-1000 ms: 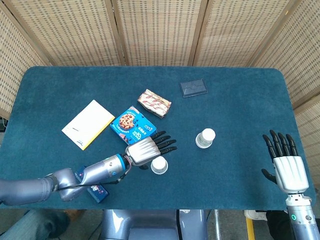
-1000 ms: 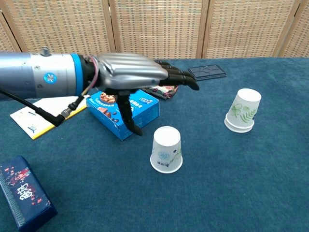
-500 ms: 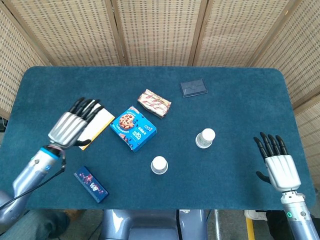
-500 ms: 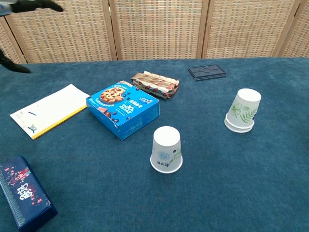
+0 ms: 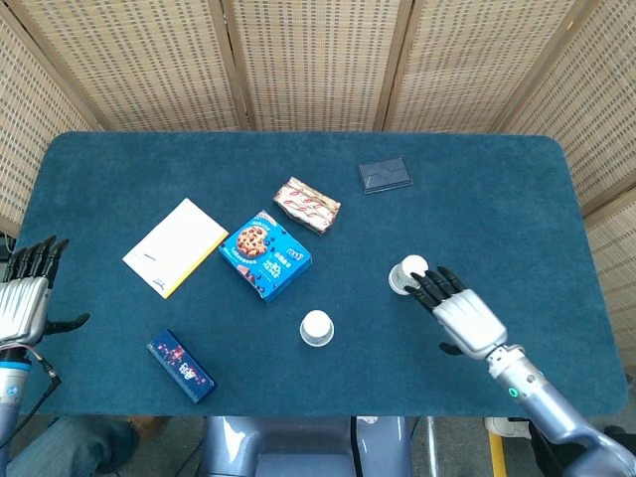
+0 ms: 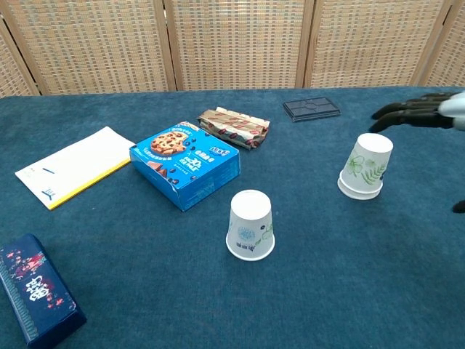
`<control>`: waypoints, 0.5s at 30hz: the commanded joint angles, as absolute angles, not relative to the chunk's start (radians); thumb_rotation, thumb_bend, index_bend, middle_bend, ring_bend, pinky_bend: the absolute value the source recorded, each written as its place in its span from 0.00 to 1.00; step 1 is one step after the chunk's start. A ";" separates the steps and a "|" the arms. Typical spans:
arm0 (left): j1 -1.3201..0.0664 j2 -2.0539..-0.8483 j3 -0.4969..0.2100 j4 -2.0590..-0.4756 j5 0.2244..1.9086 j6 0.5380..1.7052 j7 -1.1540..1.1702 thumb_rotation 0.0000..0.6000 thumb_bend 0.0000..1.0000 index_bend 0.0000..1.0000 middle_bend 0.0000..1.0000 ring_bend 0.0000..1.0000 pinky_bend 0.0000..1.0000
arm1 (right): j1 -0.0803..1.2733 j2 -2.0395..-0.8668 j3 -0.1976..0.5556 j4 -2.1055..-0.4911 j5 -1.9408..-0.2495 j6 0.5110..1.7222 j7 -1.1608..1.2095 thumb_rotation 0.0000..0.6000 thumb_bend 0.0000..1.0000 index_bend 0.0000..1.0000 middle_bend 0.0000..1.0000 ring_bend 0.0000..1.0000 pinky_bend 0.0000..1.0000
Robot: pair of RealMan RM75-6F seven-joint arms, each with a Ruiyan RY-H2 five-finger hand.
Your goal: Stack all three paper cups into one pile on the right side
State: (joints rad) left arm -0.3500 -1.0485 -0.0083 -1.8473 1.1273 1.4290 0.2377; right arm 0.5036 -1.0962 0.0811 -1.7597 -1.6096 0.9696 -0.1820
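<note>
White paper cups: a stacked pair [image 5: 407,275] stood toward the tabletop's right edge, the right hand [image 5: 465,320] just beside it, fingers [image 6: 407,113] spread, seemingly not touching. Single cup [image 5: 316,328] near the front edge. Left hand [image 5: 22,298] open, far left.

The head view looks steeply down from above the near edge, taking in the whole blue desk [image 5: 477,179] against the wicker screens [image 5: 318,60]. The chest view sits low and close, facing across the desk toward them. Both show the cookie box [image 5: 265,255] [image 6: 186,163].
</note>
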 commanded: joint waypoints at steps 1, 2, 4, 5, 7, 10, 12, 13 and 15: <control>-0.343 -1.051 -0.012 -1.836 1.148 1.435 0.234 1.00 0.00 0.00 0.00 0.00 0.00 | 0.618 -1.152 0.108 -1.777 -1.655 0.857 -0.158 1.00 0.13 0.17 0.15 0.10 0.11; -0.341 -1.052 -0.014 -1.833 1.152 1.435 0.231 1.00 0.00 0.00 0.00 0.00 0.00 | 0.638 -1.167 0.115 -1.774 -1.650 0.836 -0.159 1.00 0.14 0.18 0.17 0.12 0.12; -0.336 -1.055 -0.017 -1.824 1.160 1.430 0.225 1.00 0.00 0.00 0.00 0.00 0.00 | 0.688 -1.208 0.135 -1.765 -1.623 0.780 -0.159 1.00 0.17 0.18 0.18 0.13 0.14; -0.335 -1.055 -0.019 -1.822 1.162 1.424 0.223 1.00 0.00 0.00 0.00 0.00 0.00 | 0.712 -1.231 0.146 -1.760 -1.603 0.752 -0.158 1.00 0.18 0.19 0.19 0.14 0.15; -0.334 -1.054 -0.024 -1.816 1.162 1.413 0.220 1.00 0.00 0.00 0.00 0.00 0.00 | 0.753 -1.273 0.166 -1.747 -1.561 0.707 -0.159 1.00 0.20 0.20 0.20 0.16 0.17; -0.332 -1.054 -0.032 -1.808 1.160 1.398 0.218 1.00 0.00 0.00 0.00 0.00 0.00 | 0.804 -1.336 0.190 -1.720 -1.502 0.663 -0.178 1.00 0.23 0.21 0.22 0.18 0.18; -0.334 -1.056 -0.037 -1.805 1.157 1.376 0.213 1.00 0.00 0.00 0.00 0.00 0.00 | 0.854 -1.403 0.211 -1.672 -1.459 0.627 -0.212 1.00 0.24 0.21 0.23 0.18 0.19; -0.334 -1.055 -0.039 -1.804 1.156 1.369 0.211 1.00 0.00 0.00 0.00 0.00 0.00 | 0.866 -1.423 0.215 -1.656 -1.437 0.620 -0.224 1.00 0.25 0.21 0.23 0.19 0.19; -0.334 -1.055 -0.044 -1.801 1.155 1.359 0.215 1.00 0.00 0.00 0.00 0.00 0.00 | 0.886 -1.453 0.216 -1.631 -1.399 0.611 -0.249 1.00 0.28 0.22 0.24 0.20 0.20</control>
